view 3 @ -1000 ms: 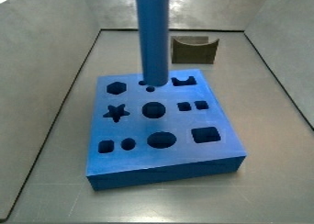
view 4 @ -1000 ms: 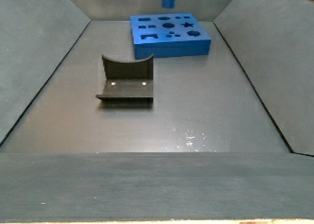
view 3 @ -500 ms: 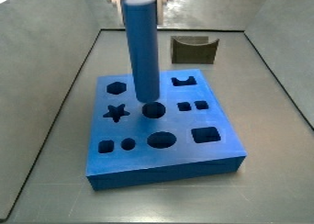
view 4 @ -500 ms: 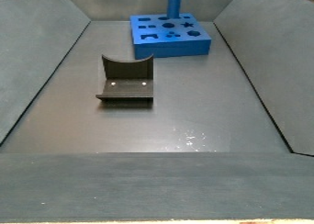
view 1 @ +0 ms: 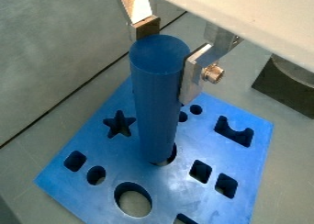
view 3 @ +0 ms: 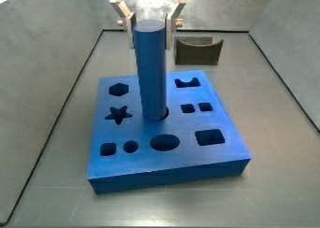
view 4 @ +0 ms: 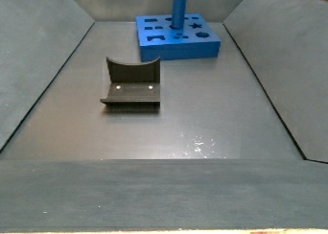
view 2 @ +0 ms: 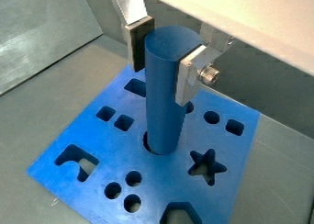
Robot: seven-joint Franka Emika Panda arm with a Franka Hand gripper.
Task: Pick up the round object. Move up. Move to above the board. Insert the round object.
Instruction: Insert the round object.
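Note:
The round object [view 3: 152, 73], a tall blue peg, stands upright with its lower end at a round hole near the middle of the board [view 3: 169, 174], not yet in it. The board is a thick blue block with dark shaped holes. My gripper [view 3: 152, 28] straddles the peg's top, and its silver fingers [view 1: 196, 70] press against the peg's sides. In both wrist views the peg [view 1: 157, 99] [view 2: 166, 99] runs from the gripper [view 1: 170, 61] [view 2: 162, 76] down to the board [view 1: 258, 168] [view 2: 86, 136]. In a side view the peg [view 4: 179, 8] rises from the board [view 4: 193, 48] at the far end; the gripper is out of view there.
The fixture [view 3: 197, 50], dark olive with a curved notch, stands on the grey floor behind the board. In a side view it [view 4: 130, 84] sits mid-floor, well apart from the board. Sloping grey walls [view 4: 38, 75] enclose the floor.
The gripper lowered the peg almost straight down towards the middle round hole; the peg's lower end is now at that hole, not yet in it.

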